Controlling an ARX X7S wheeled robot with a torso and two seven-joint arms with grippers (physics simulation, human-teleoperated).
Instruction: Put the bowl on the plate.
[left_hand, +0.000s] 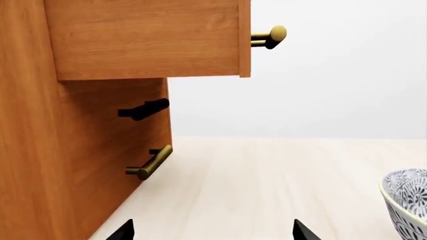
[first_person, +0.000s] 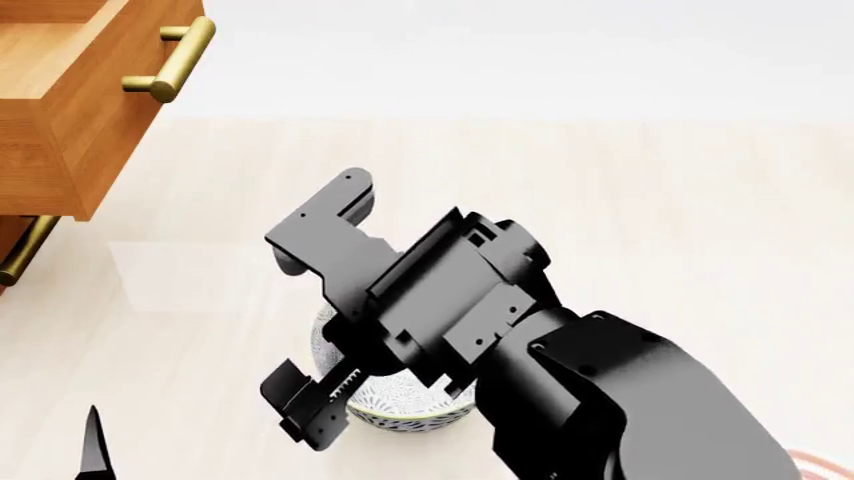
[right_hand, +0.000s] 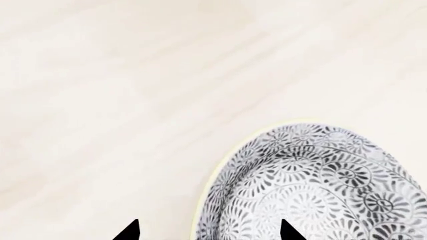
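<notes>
The bowl (right_hand: 313, 187) sits on the worktop (right_hand: 120, 90) near its middle, right under the right end effector (right_hand: 209, 231), whose tips are apart, one over the rim.

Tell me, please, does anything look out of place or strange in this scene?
Only the wooden cabinet: its top drawer stands pulled open, and one handle is black while the others are brass. The bowl sits upright and intact on the table; nothing is spilled.
</notes>
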